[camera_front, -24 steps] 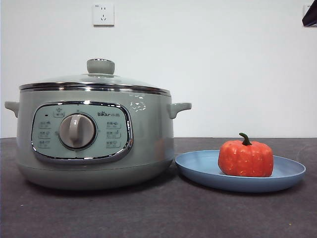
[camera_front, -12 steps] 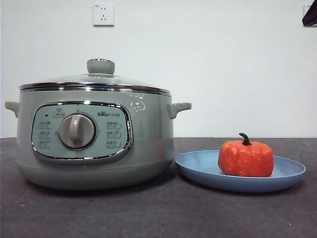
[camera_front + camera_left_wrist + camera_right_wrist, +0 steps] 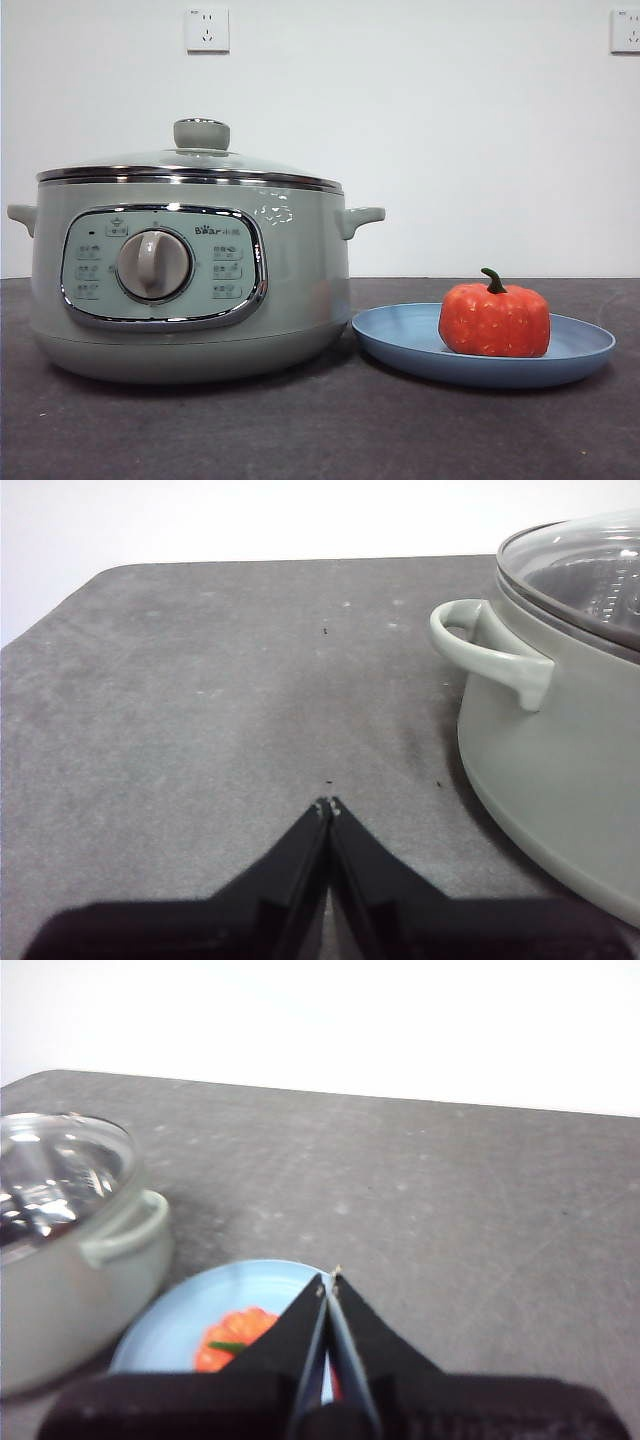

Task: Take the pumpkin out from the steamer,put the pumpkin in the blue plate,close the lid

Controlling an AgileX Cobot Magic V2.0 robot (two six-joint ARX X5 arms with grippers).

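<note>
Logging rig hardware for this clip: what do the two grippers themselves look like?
Both look alike. The left gripper and right gripper each have two matte black, wedge-shaped jaws that taper to thin points with small pale specks at the tips. Each pair widens into a flat black base. No cables, labels or markings are visible in either wrist view.

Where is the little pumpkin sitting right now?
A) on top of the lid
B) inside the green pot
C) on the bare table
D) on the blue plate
D: the pumpkin rests on the blue plate beside the pot, whose lid is on.
</note>
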